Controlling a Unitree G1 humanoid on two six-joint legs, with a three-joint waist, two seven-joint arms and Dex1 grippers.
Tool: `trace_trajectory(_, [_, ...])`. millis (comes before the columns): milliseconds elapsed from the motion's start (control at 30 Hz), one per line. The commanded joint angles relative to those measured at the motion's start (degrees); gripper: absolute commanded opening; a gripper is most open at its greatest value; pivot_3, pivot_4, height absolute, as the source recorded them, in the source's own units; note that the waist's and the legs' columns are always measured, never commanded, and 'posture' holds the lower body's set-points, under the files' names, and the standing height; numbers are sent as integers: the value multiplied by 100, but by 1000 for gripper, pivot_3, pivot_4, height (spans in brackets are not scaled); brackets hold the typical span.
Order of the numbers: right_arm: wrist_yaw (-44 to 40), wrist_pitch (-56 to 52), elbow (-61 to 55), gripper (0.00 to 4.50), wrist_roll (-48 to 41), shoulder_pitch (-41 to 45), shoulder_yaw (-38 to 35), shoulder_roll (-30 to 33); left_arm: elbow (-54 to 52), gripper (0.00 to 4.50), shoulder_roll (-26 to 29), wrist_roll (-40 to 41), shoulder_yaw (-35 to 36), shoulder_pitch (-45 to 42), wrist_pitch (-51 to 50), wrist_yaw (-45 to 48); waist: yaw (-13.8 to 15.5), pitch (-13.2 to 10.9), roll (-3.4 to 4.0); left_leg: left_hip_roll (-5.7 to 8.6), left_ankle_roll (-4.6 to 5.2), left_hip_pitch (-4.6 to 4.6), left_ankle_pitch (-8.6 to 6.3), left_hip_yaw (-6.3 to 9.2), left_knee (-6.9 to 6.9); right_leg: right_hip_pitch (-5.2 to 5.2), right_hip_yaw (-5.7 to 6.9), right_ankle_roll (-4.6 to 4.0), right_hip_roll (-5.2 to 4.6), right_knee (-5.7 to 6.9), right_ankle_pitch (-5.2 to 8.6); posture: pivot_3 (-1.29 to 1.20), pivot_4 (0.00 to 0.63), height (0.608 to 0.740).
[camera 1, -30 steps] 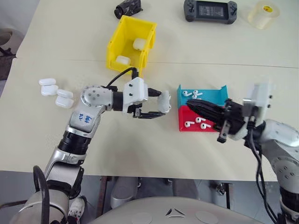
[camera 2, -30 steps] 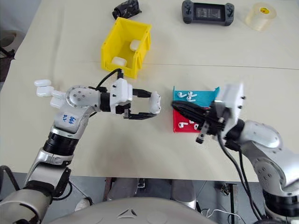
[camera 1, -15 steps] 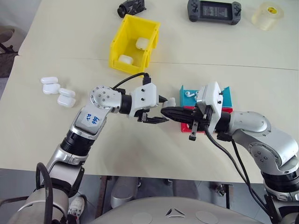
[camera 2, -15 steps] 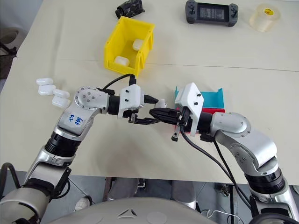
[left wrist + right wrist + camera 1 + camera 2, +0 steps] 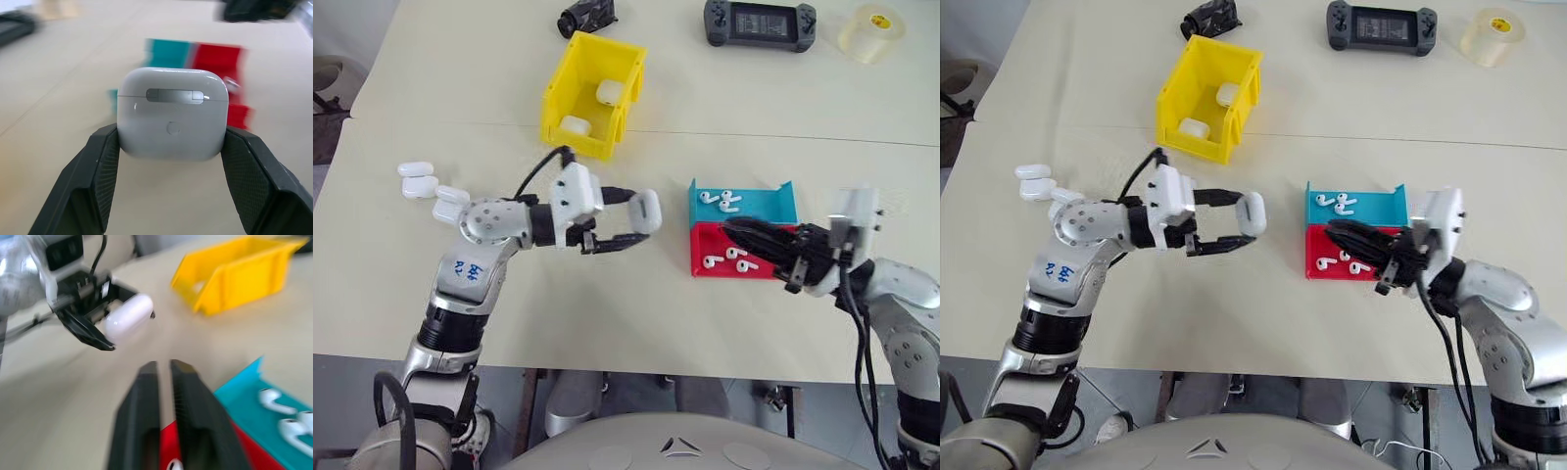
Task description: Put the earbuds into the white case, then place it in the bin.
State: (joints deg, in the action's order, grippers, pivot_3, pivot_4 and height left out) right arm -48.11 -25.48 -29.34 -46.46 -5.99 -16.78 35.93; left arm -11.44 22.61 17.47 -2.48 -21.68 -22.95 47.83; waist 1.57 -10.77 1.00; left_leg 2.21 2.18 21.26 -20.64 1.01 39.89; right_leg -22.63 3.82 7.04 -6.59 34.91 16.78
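Glossy white case (image 5: 172, 114), lid shut, light, hard, likely slippery, is pinched by its narrow ends by left gripper (image 5: 625, 227); right gripper (image 5: 165, 382) jaws nearly together, empty.

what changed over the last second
The right gripper went to the white case held in the left gripper, then pulled back over the red tray. The case's lid, open before, now looks shut. The left grip and the yellow bin stayed.
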Motion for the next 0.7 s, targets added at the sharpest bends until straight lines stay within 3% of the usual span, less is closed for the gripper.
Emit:
trace_trajectory(33, [-153, 688, -385, 1961, 244, -491, -268, -221, -351, 2754, -390, 465, 795, 173, -319, -984, 7, 0, -2, 0, 0, -1, 0, 1, 2, 1, 0, 0, 0, 3, 0, 0, 150, 740])
trace_trajectory(133, [87, 1440, -350, 2969, 663, -783, -418, -705, -409, 2754, -878, 409, 1351, 478, -278, -2026, 0, 0, -2, 1, -2, -4, -1, -1, 2, 1, -4, 1, 3, 4, 0, 0, 150, 740])
trace_trajectory(267, [133, 1990, -174, 4388, 1093, -956, -386, -952, -343, 2754, -1012, 231, 1449, 559, -77, -2464, -6, 0, -2, 1, -7, -12, -3, -8, 1, 1, -10, 1, 11, 9, 0, 0, 150, 740])
trace_trajectory(433, [186, 2217, 33, 4453, 1271, -947, -320, -995, 272, 2754, -895, 128, 1328, -78, 221, -2467, 27, 0, -3, 12, -9, -13, -1, -7, 3, 1, -9, 1, 17, 9, 0, 0, 150, 740])
trace_trajectory(700, [424, 2255, -79, 4453, 1489, -824, 11, -1023, 2900, 2754, -704, -323, 852, -2035, 811, -1971, -3, 1, -4, 17, -5, -13, 1, -15, -4, -4, 28, 2, 25, 18, -1, 0, 150, 740])
